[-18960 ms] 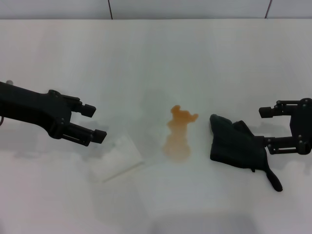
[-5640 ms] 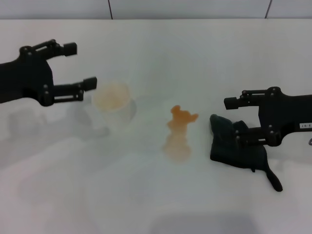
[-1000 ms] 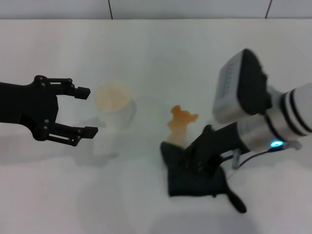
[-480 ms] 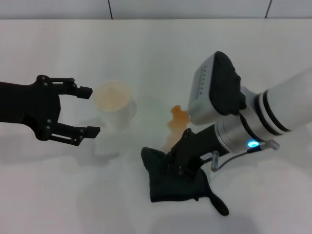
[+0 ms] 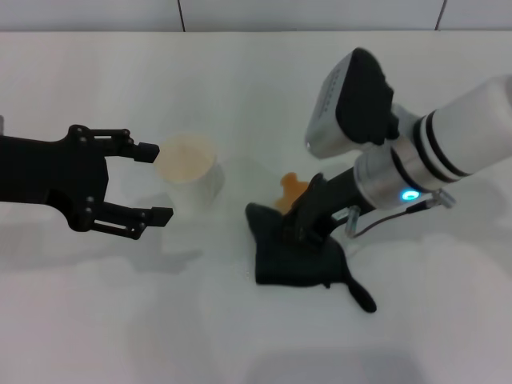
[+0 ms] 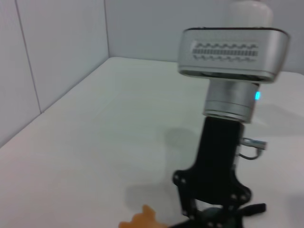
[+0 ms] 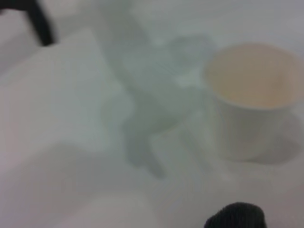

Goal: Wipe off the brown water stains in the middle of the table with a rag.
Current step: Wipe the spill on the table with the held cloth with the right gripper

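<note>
The rag [image 5: 292, 258], a near-black cloth lump with a narrow tail trailing toward the robot's right, lies flattened on the white table [image 5: 240, 96] near its middle, pressed down under the right tool [image 5: 308, 220]. It covers most of the brown water stains [image 5: 293, 185], of which only a small orange patch shows at the rag's far edge. In the left wrist view that orange patch [image 6: 137, 220] shows just beside the dark cloth [image 6: 216, 219].
</note>
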### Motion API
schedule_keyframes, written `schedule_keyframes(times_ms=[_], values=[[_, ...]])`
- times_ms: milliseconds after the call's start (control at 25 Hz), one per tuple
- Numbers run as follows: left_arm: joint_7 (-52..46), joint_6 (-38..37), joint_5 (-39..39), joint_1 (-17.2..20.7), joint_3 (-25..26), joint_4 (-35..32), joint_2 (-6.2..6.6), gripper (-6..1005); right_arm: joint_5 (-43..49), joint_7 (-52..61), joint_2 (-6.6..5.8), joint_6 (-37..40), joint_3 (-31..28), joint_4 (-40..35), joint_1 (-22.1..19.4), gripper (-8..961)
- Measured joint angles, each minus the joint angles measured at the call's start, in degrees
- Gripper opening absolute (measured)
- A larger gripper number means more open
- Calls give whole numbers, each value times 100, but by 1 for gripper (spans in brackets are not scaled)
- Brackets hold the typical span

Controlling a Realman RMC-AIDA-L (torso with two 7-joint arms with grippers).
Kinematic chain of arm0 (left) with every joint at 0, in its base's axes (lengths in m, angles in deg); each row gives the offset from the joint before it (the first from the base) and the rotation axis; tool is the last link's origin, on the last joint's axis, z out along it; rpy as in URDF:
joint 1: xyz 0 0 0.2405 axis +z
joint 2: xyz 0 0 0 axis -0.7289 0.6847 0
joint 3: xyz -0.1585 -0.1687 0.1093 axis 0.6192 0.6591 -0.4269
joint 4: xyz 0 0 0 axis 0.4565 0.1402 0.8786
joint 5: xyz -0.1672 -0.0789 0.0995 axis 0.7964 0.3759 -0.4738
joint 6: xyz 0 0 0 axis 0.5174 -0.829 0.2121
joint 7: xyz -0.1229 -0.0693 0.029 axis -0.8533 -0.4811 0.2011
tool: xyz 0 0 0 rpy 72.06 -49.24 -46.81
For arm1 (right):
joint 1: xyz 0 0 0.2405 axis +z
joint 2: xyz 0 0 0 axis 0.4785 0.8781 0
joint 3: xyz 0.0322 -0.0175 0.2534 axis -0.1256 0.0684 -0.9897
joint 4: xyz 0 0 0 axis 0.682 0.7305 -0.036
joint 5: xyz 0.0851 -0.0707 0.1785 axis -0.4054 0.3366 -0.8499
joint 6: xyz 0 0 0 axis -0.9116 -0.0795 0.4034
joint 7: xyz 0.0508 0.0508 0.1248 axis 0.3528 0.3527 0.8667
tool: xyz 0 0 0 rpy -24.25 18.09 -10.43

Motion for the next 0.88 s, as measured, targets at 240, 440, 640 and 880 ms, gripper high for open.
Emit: schedule_keyframes(times_ms=[240,440,640,880], values=[[0,48,0,9,-12,8,-45,889,348,30,4,-246,-360,205,73,84],[0,59,-55,12,-4,10,-97,889,487,45,3,-457,-791,430,137,84],[71,60,-94,13,8,10,-149,889,562,76,-2,-643,-1007,608,220,83],[125,63,-122,14,11,12,-173,889,565,105,15,-607,-972,780,409,83]])
